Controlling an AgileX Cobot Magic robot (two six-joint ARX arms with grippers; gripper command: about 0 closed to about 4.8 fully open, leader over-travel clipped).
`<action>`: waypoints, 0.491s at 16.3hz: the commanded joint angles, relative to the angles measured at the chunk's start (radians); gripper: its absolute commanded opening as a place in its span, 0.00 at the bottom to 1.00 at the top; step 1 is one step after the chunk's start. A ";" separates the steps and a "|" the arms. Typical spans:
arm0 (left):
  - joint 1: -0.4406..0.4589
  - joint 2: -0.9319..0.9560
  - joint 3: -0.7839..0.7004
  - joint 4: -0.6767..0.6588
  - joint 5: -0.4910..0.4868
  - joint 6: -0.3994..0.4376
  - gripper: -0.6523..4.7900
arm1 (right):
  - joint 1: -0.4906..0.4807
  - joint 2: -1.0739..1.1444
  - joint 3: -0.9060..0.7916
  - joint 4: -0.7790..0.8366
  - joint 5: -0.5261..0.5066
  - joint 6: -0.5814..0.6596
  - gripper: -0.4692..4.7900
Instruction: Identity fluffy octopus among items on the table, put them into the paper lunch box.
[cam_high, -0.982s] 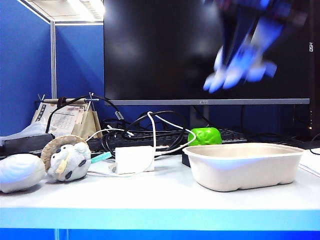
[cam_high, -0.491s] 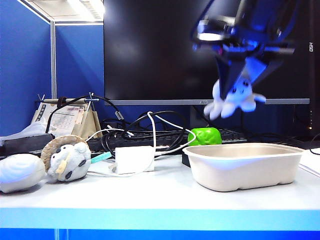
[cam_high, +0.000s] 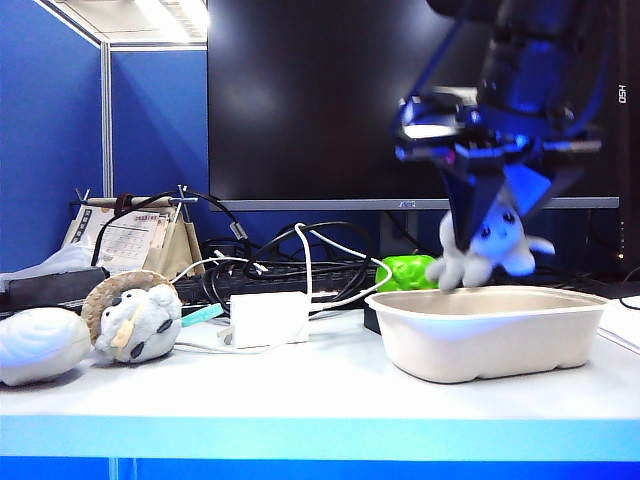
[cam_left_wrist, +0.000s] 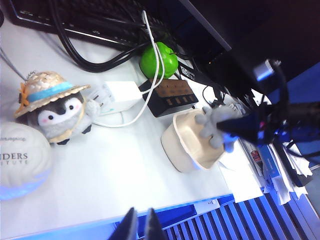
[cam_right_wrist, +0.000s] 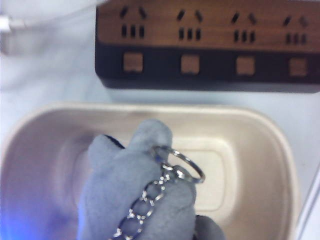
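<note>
The right gripper (cam_high: 487, 232) hangs above the wide, shallow off-white paper-pulp lunch box (cam_high: 490, 332), its jaws clamped on the small light-grey plush octopus (cam_high: 489, 250). In the exterior view the octopus dangles with its stubby tentacles just over the box's rolled rim, face with black dot eyes turned outward. In the right wrist view the grey plush (cam_right_wrist: 137, 192) fills the foreground over the box's bare floor (cam_right_wrist: 220, 170), with a metal key ring and chain (cam_right_wrist: 172, 172) lying across it; beyond the box sits a dark power strip with a wood-toned top (cam_right_wrist: 205, 45).

The lunch box stands on the white counter (cam_high: 300, 395) toward its right side. On the left of the counter lie a white ribbed ball with printed lettering and, touching it, a round white-grey plush animal with a straw hat (cam_high: 135, 318). A small white rectangular adapter block (cam_high: 268, 318) stands between these and the box, and a green apple-shaped object (cam_high: 408, 272) sits just behind the box.

The left gripper (cam_left_wrist: 139, 227) shows only two dark tips, close together with a narrow gap, holding nothing, above the counter's front edge.
</note>
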 joint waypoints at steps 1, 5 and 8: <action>-0.002 -0.002 0.004 0.012 0.004 0.001 0.19 | -0.002 0.002 -0.018 0.082 -0.008 0.003 0.37; -0.002 -0.002 0.004 0.011 0.005 0.001 0.19 | -0.002 0.033 -0.018 0.084 -0.014 0.003 0.37; -0.002 -0.002 0.004 0.011 0.005 0.001 0.19 | -0.002 0.071 -0.018 0.091 -0.048 0.003 0.37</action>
